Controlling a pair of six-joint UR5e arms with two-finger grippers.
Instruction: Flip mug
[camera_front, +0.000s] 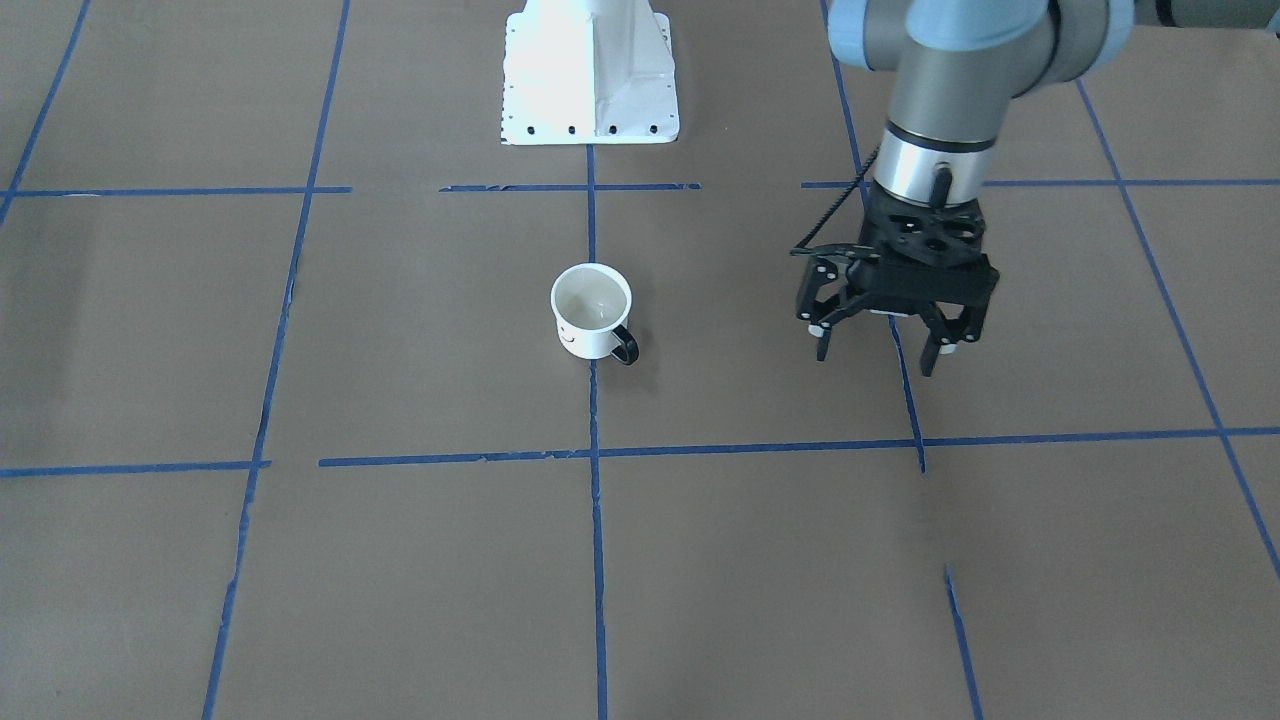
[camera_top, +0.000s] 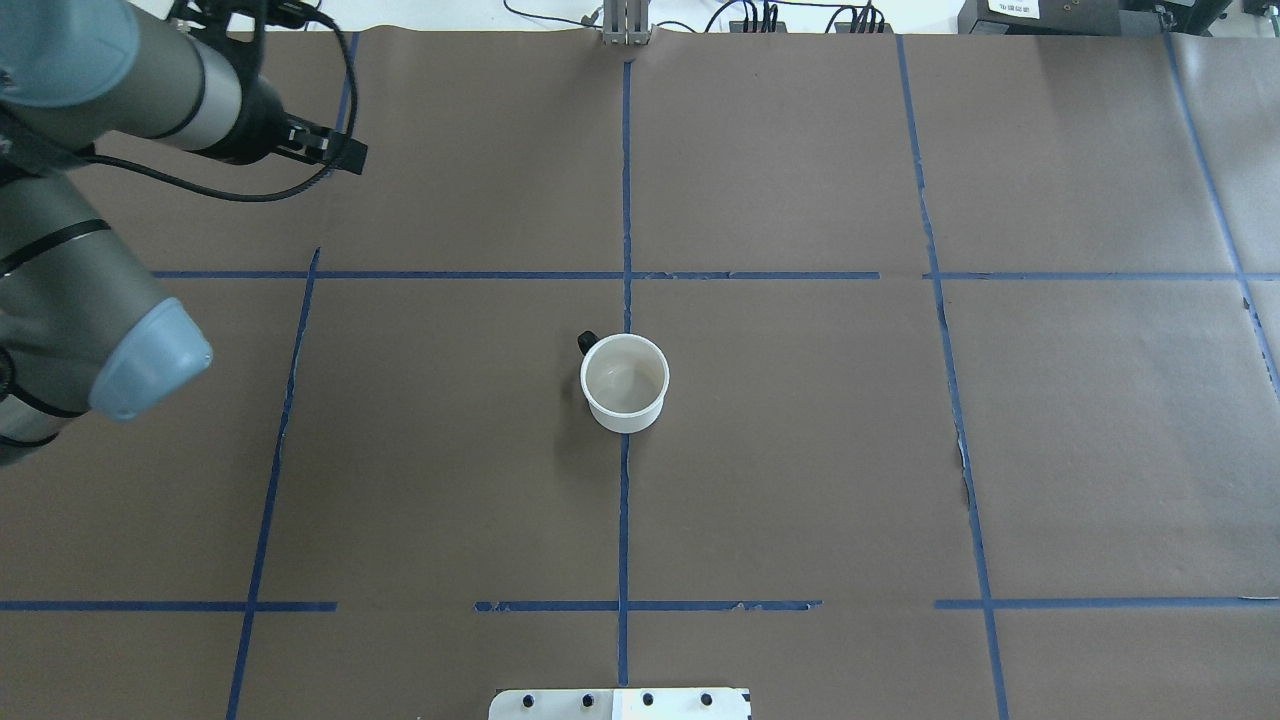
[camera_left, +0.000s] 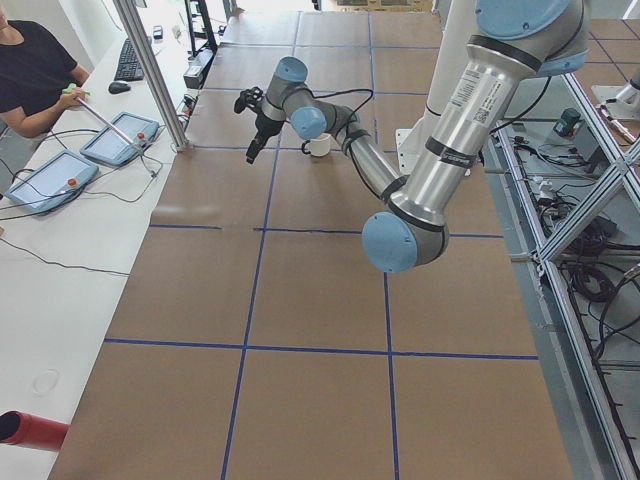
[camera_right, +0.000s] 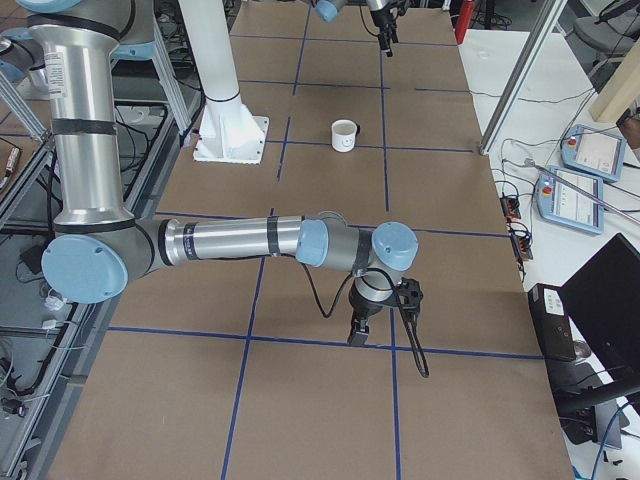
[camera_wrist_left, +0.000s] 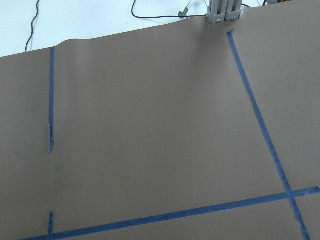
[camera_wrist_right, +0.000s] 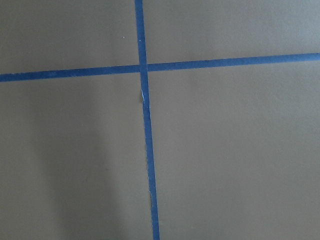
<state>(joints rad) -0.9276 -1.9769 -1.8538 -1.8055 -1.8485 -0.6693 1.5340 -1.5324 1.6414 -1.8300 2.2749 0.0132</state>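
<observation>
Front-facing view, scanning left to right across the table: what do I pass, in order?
mug → left gripper, open and apart from the mug. The white robot base lines up with the mug, so it is left out.

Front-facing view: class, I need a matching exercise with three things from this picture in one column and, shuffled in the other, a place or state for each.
Things
1. small white cylindrical mug with black loop handle
2. black two-finger left claw
3. white robot base

Places or states
A. at the view's top edge
B. upright, mouth up, on a blue tape line
C. open and empty, at the view's right

Pairs: 1-B, 2-C, 3-A
</observation>
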